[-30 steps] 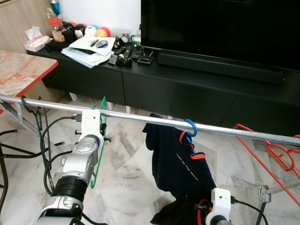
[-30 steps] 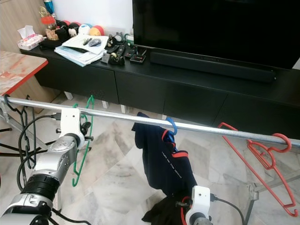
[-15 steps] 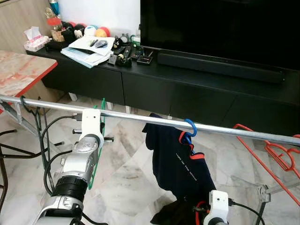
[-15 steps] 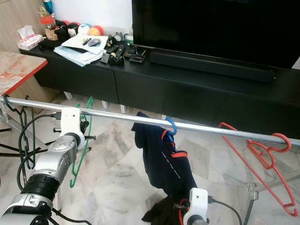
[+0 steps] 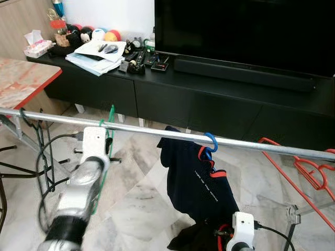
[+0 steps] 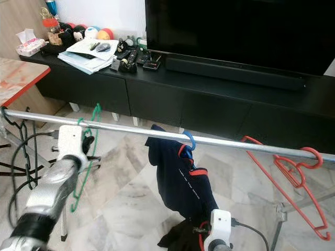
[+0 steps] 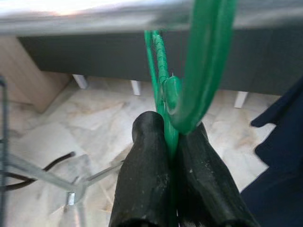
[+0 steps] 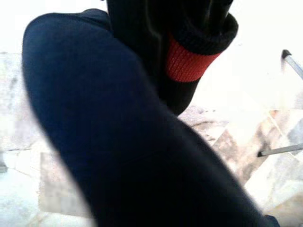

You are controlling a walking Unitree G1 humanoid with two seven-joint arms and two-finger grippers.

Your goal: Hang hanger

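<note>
Step in hand: seating green hanger on metal rail; hook looped over the rail, just left of navy garment on its blue hanger.
Doing it well: best checked that the hook bears fully on the rail before letting go, then freed slowly and drawn straight back, so as not to drag the wire frame off or set it swinging into the garment.
Left gripper: raised just under the rail, forearm angled up and forward; jaws clamped together on the hanger's twisted green neck below the hook.
Right gripper: low beside the hem of the navy garment, dark cloth and a red cuff pressed against its camera; jaws' state — cannot tell.
Elsewhere: red hangers at the rail's far right; black TV cabinet behind; marble floor beneath.
</note>
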